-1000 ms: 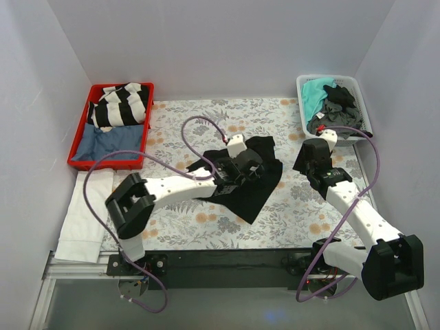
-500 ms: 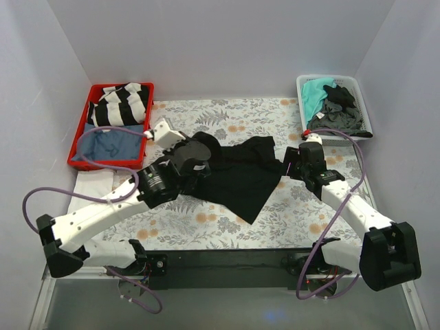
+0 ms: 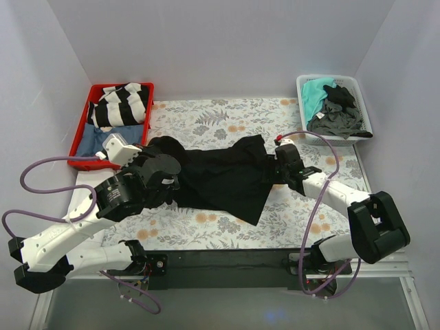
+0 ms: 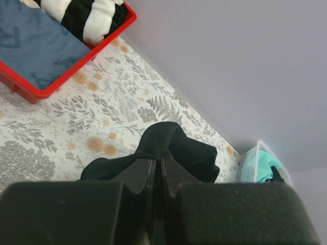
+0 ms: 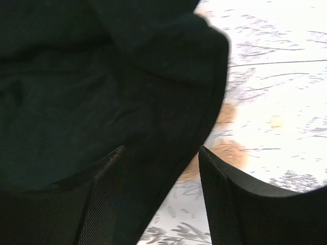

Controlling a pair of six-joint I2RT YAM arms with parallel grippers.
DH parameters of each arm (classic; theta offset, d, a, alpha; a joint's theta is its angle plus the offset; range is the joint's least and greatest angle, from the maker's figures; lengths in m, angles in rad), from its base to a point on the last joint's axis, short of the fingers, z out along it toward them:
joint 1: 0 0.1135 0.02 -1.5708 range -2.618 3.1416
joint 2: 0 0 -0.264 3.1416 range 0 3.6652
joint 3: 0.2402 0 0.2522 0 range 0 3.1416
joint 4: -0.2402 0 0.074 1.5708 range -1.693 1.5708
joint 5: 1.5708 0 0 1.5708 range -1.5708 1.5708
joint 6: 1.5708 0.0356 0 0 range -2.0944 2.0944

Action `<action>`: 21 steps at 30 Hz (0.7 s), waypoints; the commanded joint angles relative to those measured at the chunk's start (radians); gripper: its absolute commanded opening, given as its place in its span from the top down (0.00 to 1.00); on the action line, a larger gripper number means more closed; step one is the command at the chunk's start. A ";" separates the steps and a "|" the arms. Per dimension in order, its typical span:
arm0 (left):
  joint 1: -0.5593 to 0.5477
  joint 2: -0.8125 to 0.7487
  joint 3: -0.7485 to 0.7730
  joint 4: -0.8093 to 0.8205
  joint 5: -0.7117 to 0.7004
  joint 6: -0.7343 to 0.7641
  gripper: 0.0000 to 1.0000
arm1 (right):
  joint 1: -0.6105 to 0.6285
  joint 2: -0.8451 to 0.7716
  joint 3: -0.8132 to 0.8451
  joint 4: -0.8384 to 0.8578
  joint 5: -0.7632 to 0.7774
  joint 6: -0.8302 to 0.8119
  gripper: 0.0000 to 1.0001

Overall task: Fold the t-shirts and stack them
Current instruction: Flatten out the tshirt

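A plain black t-shirt (image 3: 220, 175) lies pulled out across the middle of the flowered table, partly bunched. My left gripper (image 3: 159, 152) is shut on the shirt's raised left end. In the left wrist view the jaws (image 4: 158, 161) pinch a peak of the black t-shirt (image 4: 176, 148). My right gripper (image 3: 272, 168) stands open low at the shirt's right edge. The right wrist view has the black t-shirt's (image 5: 102, 92) hem running between the spread fingers of that gripper (image 5: 161, 153), which grip nothing. Teal (image 3: 316, 93) and dark grey (image 3: 338, 118) t-shirts sit in the basket.
A red bin (image 3: 76, 137) at the back left holds a striped garment (image 3: 122, 103) and a blue one (image 3: 106, 143). The white basket (image 3: 301, 103) stands at the back right. A white cloth (image 3: 86, 213) lies on the table, at its left front. Purple cables loop beside both arms.
My left arm has swung left and dragged the black shirt's end with it, stretching the shirt out. My right gripper has come in low to the shirt's right edge.
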 commanded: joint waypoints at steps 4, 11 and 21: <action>0.023 -0.026 -0.014 -0.105 -0.101 -0.045 1.00 | 0.192 -0.075 -0.011 -0.069 0.101 0.051 0.36; 0.054 -0.026 -0.038 -0.140 -0.064 -0.082 1.00 | 0.333 -0.115 -0.135 -0.116 0.089 0.172 0.39; 0.059 0.005 -0.058 -0.142 -0.058 -0.111 1.00 | 0.509 -0.080 -0.124 -0.218 0.148 0.290 0.41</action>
